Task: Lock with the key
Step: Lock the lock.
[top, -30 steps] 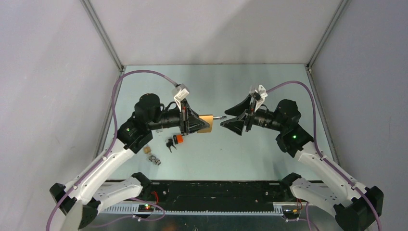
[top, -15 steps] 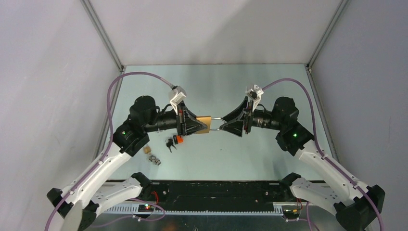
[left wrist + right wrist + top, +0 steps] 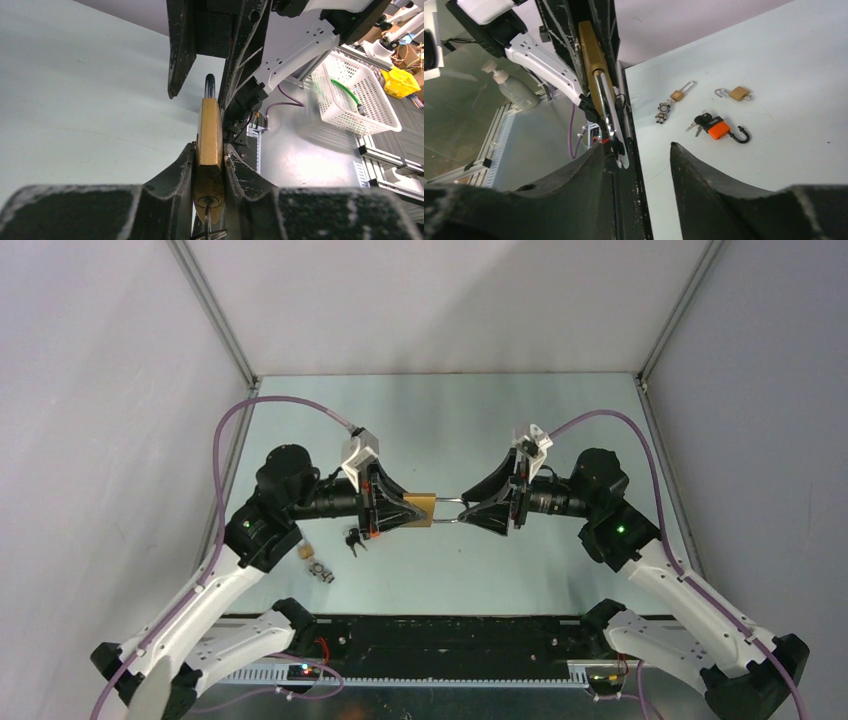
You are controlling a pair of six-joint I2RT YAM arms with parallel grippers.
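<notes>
My left gripper [image 3: 412, 512] is shut on a brass padlock [image 3: 424, 508] and holds it above the table, its steel shackle [image 3: 450, 510] pointing right. In the left wrist view the padlock [image 3: 209, 132] sits edge-on between my fingers, with a key [image 3: 208, 220] in its bottom keyhole. My right gripper [image 3: 468, 510] is open, its fingers on either side of the shackle. In the right wrist view the shackle [image 3: 608, 112] reaches down beside the left finger [image 3: 589, 170], and my gripper [image 3: 636, 150] holds nothing.
On the table below the left gripper lie an orange padlock [image 3: 716, 128] with keys [image 3: 352, 538], two small brass padlocks [image 3: 739, 93] [image 3: 679, 93] and a small silver piece [image 3: 322, 572]. A white basket [image 3: 357, 95] stands beyond the table.
Both arms have moved slightly toward the bottom of the top view. The right gripper still has its open fingers around the shackle.
</notes>
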